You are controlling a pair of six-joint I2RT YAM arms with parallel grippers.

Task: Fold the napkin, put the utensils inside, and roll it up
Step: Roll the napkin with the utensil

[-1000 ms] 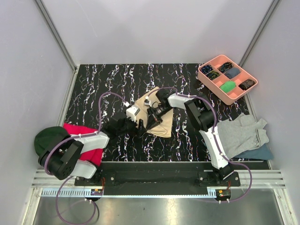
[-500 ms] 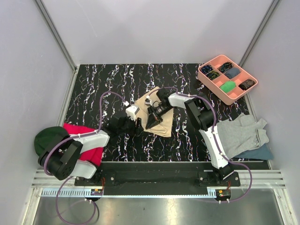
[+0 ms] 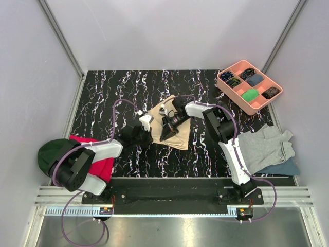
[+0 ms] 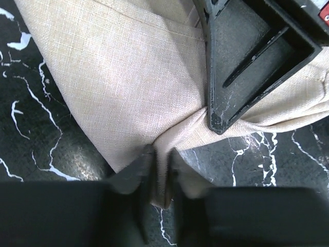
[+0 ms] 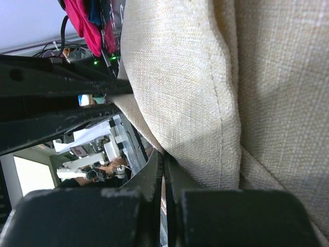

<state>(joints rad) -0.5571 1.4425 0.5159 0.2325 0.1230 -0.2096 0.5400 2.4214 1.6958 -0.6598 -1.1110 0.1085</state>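
Note:
The beige napkin (image 3: 180,138) lies crumpled in the middle of the black marbled table. My left gripper (image 3: 149,137) is at its near-left edge. In the left wrist view the jaws (image 4: 163,172) are shut on a pinched fold of the napkin (image 4: 123,77). My right gripper (image 3: 164,136) reaches in from the right, and its black finger (image 4: 247,67) presses the cloth just beyond my left jaws. The right wrist view shows my right gripper (image 5: 164,164) shut on the napkin's (image 5: 247,103) edge. The utensils are out of view.
A pink compartment tray (image 3: 232,67) with small items sits at the back right. Grey cloth (image 3: 264,146) over a blue cloth (image 3: 282,169) lies near right. A red cloth (image 3: 85,143) and a dark green cap (image 3: 54,152) lie near left.
My left gripper has closed from open onto the napkin's near-left fold and shifted slightly left. The right gripper has stayed shut on the cloth.

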